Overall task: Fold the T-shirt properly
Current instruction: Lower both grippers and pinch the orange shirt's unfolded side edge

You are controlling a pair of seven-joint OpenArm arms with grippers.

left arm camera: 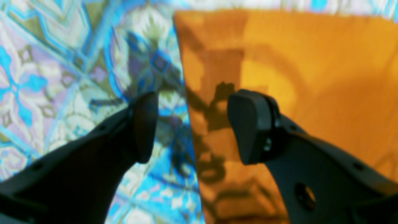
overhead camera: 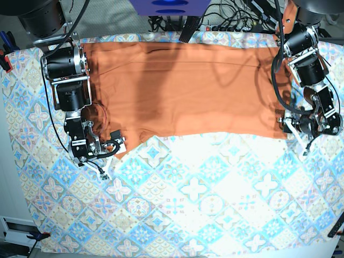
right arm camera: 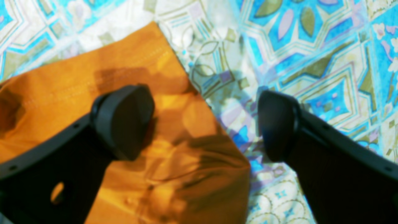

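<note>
Base view has your shirt [overhead camera: 188, 91] spread flat across the far half of the tablecloth [overhead camera: 204, 204]. Your left gripper [left arm camera: 192, 124] hangs spread wide, straddling the shirt's edge, gripping nothing. Your right gripper [right arm camera: 205, 123] is wide too, one finger [right arm camera: 124, 118] over a rumpled corner, the other over bare cloth.

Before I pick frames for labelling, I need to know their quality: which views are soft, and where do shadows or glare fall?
Left wrist view: soft focus throughout; arm shadows mottle the T-shirt edge and tablecloth. Right wrist view: equally blurred, shadow across the orange sleeve. Base view: sharp, but a broad shadow darkens the shirt's middle and glare whitens the tablecloth just below its hem.
</note>
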